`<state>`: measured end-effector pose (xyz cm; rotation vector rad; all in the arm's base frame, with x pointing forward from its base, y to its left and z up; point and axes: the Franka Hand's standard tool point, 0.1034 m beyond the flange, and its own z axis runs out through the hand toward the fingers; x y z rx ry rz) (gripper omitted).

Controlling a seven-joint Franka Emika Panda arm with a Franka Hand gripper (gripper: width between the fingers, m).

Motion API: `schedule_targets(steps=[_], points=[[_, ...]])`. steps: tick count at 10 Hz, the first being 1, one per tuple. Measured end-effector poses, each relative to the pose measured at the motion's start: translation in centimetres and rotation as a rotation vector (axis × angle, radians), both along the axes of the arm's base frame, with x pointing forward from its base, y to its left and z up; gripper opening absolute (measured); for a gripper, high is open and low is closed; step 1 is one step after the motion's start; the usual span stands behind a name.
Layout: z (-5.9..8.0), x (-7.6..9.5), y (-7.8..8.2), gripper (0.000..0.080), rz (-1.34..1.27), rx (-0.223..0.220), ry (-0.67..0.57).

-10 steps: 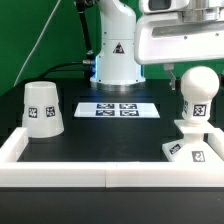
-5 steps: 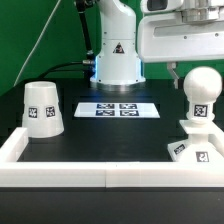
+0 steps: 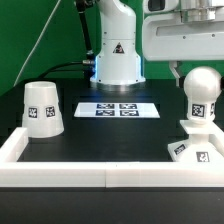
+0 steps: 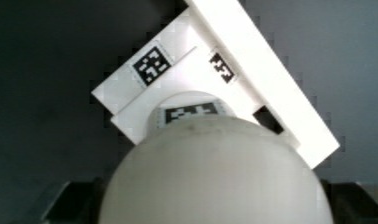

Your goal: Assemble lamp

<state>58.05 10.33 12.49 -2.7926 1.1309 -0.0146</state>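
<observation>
The white rounded bulb [image 3: 200, 95] stands upright on the square stepped base [image 3: 195, 150] at the exterior view's right, near the front wall. My gripper [image 3: 198, 72] hangs over the bulb's top with a finger on either side; the one visible finger [image 3: 172, 72] rests against the bulb, so the gripper is closed on it. In the wrist view the bulb [image 4: 212, 165] fills the space between the dark fingers, with the base [image 4: 133, 95] below it. The cone shade [image 3: 43, 108] stands by itself at the exterior view's left.
A white walled tray rim [image 3: 60, 170] runs along the front and sides of the black table. The marker board [image 3: 118, 108] lies flat at the back middle, before the white robot pedestal [image 3: 117, 60].
The bulb and base have shifted very slightly toward the exterior view's right, and the gripper body sits at the same height. The shade has not moved.
</observation>
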Motion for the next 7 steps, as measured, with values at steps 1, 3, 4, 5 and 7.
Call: schedule_targets(steps=[1, 3, 4, 5, 7], points=[[-0.02, -0.09, 0.05, 0.0579, -0.130, 0.022, 0.007], [-0.03, -0.22, 0.51, 0.0579, -0.371, 0.062, 0.038], [-0.05, -0.20, 0.45, 0.0579, -0.437, 0.079, 0.049], [-0.05, -0.17, 0.40, 0.0579, -0.511, 0.095, 0.062], [-0.06, -0.22, 0.67, 0.0650, -0.538, 0.100, 0.068]])
